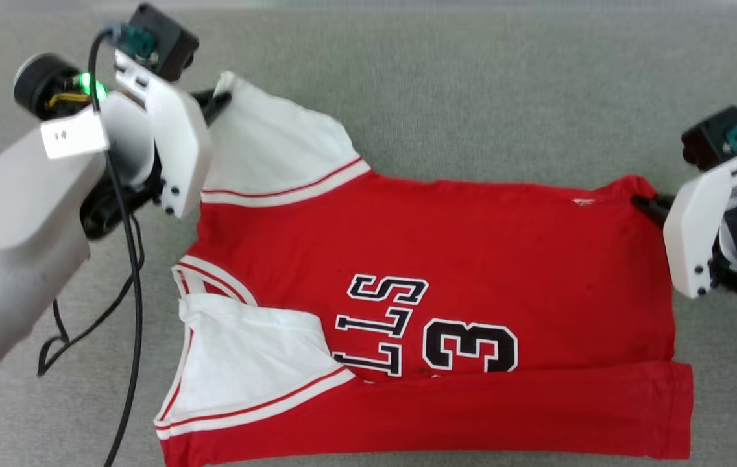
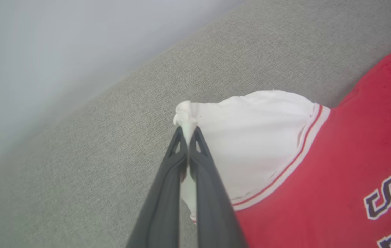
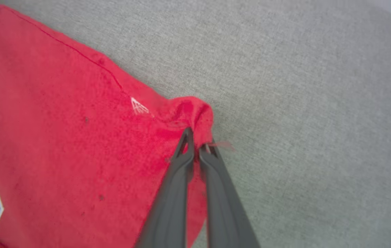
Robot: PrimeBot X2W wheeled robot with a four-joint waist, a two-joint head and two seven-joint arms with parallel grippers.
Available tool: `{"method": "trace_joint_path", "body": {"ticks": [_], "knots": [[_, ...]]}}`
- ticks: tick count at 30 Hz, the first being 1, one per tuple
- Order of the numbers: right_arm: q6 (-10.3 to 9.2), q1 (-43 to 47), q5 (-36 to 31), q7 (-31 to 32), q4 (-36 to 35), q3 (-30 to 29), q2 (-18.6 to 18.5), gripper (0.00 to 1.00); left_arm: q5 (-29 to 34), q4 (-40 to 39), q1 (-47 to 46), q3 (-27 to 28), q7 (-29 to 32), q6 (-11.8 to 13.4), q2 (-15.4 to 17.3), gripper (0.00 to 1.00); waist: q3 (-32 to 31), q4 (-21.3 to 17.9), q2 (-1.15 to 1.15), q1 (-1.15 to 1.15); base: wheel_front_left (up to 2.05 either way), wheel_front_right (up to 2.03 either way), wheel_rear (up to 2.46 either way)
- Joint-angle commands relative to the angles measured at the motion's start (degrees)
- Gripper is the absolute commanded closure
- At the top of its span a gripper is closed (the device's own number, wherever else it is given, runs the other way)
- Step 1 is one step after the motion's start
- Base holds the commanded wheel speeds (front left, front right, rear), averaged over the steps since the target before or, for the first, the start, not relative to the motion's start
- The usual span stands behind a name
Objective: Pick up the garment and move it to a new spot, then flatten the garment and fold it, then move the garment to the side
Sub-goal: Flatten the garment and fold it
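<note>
The garment point(image 1: 446, 259), a red jersey with white sleeves, striped trim and black letters with a "3", lies spread sideways on the grey surface, its near long edge folded over. My left gripper point(image 1: 222, 97) is shut on the tip of the far white sleeve point(image 2: 250, 137), which bunches between the fingers point(image 2: 168, 193). My right gripper point(image 1: 644, 202) is shut on the far hem corner point(image 3: 195, 110) of the red cloth, pinched just past a small white logo point(image 3: 138, 106).
The grey fabric surface point(image 1: 472, 84) extends around the jersey, with its pale far edge point(image 2: 44, 69) beyond the left gripper. A black cable point(image 1: 132, 279) hangs from my left arm beside the collar.
</note>
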Motion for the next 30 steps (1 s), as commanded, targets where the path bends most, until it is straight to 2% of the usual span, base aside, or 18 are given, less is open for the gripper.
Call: {"method": "trace_joint_path", "body": {"ticks": [1, 10, 23, 26, 30], "knots": [[-0.05, 1.24, 0.23, -0.6, -0.37, -0.14, -0.41, 1.0, -0.06, -0.54, 1.06, -0.03, -0.59, 0.34, 0.22, 1.0, -2.53, 0.26, 0.0, 0.0, 0.0, 0.0, 0.0], [-0.05, 12.48, 2.06, -4.36, -4.58, -2.47, -2.64, 1.0, -3.04, -9.19, 11.66, -0.51, -3.54, 4.47, 4.87, 1.0, -9.8, 1.64, 0.0, 0.0, 0.0, 0.0, 0.0], [-0.05, 30.08, 2.97, -3.33, -12.12, -8.54, -3.14, 1.0, -7.25, -24.16, 29.74, -2.54, -6.5, 13.46, 13.42, 1.0, -15.71, 2.87, 0.0, 0.0, 0.0, 0.0, 0.0], [-0.05, 33.39, 2.96, -2.78, -13.48, -9.96, -3.08, 1.0, -8.51, -26.49, 33.48, -2.88, -7.3, 15.18, 14.44, 1.0, -15.75, 3.08, 0.0, 0.0, 0.0, 0.0, 0.0], [-0.05, 36.65, 2.67, -1.8, -14.14, -11.71, -2.75, 1.0, -9.28, -26.96, 36.86, -3.26, -8.03, 16.19, 14.11, 1.0, -14.93, 3.26, 0.0, 0.0, 0.0, 0.0, 0.0]]}}
